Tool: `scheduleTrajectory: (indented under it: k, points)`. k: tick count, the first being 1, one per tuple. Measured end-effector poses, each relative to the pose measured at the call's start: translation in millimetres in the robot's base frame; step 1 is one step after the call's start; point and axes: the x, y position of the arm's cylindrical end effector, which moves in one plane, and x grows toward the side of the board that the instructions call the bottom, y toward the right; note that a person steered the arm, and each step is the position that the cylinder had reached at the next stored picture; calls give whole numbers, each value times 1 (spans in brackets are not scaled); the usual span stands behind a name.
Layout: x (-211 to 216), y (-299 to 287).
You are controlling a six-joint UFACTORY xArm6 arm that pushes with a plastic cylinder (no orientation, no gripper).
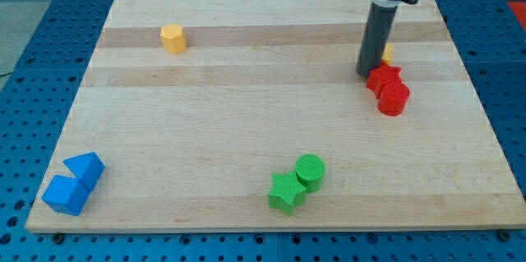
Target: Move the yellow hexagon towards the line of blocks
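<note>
A yellow hexagon (173,38) sits alone near the view's top left on the wooden board (246,106). My tip (366,74) rests on the board at the view's right, far from the hexagon. Just right of the tip lie a red star-like block (384,77) and a red cylinder (394,98), touching each other. A second yellow block (387,52) shows partly behind the rod; its shape cannot be made out. These three form a short row running top to bottom.
A green cylinder (310,170) and a green star (286,192) touch near the view's bottom centre. A blue triangle (85,167) and a blue cube (66,195) touch at the bottom left corner. The board's edges drop to a blue pegboard.
</note>
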Motion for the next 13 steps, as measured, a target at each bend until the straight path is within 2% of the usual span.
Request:
scheduleTrajectory:
  k: [1, 2, 4, 5, 6, 7, 8, 9, 10, 11, 12, 13]
  points:
    - [0, -14]
    - [0, -108]
    - [-7, -335]
    - [-36, -418]
    - [-83, -425]
    - [-91, -354]
    - [-80, -256]
    - [-80, -214]
    - [-75, -272]
    - [-42, -326]
    - [-27, -293]
    - [-35, -226]
